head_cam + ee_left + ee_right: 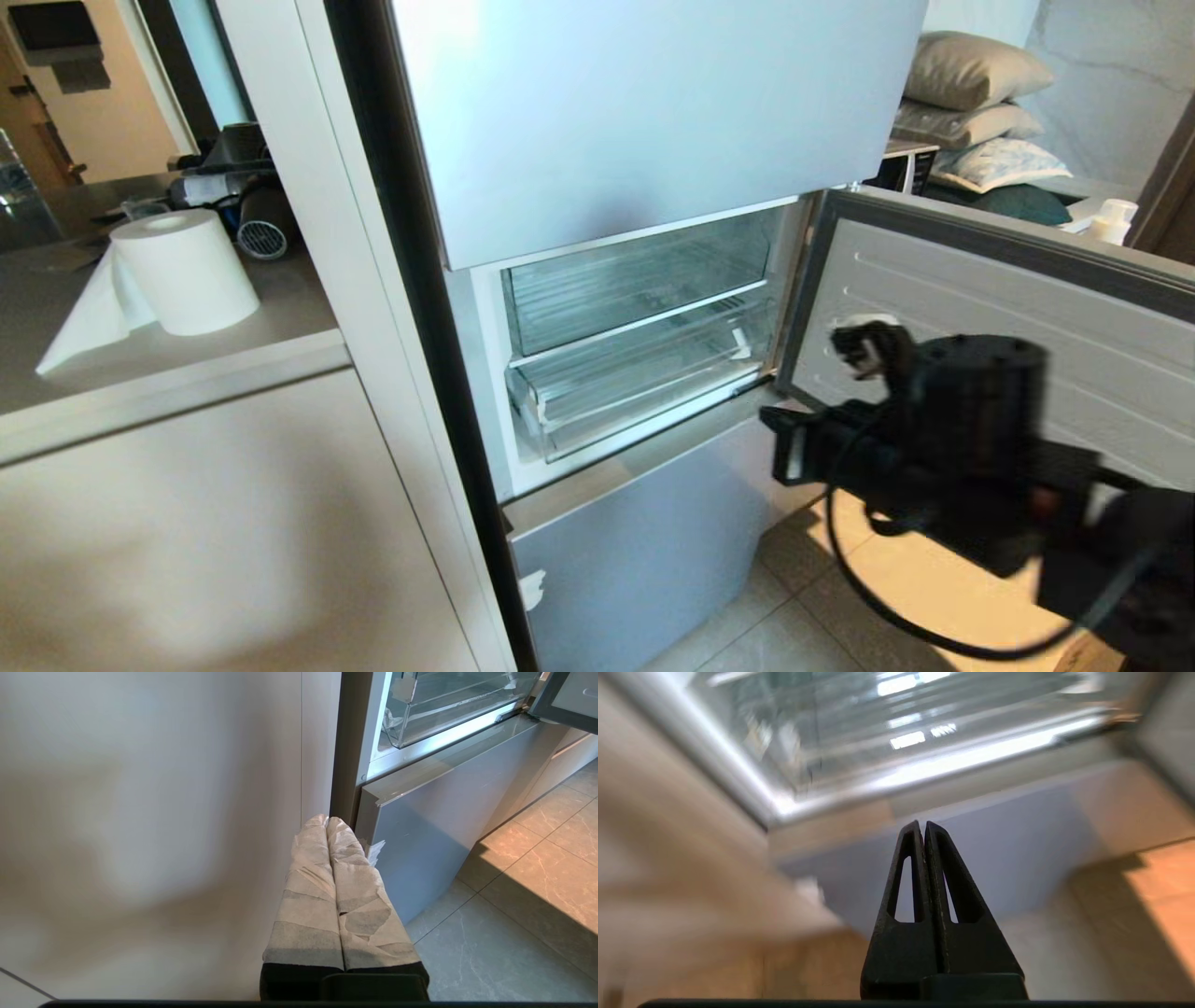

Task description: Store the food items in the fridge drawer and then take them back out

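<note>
The right gripper (923, 826) sits closest to the camera, its two black fingers pressed flat together with nothing between them. In the head view the right arm (943, 448) is a dark, blurred mass low on the robot's right, with a black cable looping beneath it over the tiled floor (775, 625). The gripper points roughly level, tipped slightly down, toward the fridge front.

Just beyond the fingertips lies the pale-blue lower door panel (994, 858), shut. Above and past that panel is the fridge drawer (644, 383), a wide, shallow, clear plastic drawer with a thick front lip and a white patch at its right front corner. It is well apart from the gripper, and no food shows in it. A second clear bin (635, 289) sits above it. To the gripper's right, the middle fridge door (1008, 308) hangs swung open.

The left gripper (327, 823), its fingers wrapped in white tape and closed against each other, holds nothing. It rests low beside the beige cabinet wall (140, 835), left of the fridge.

Farther off to the left, a paper towel roll (182, 271) stands on a counter (56, 327). Behind the open door, pillows (971, 84) are stacked.
</note>
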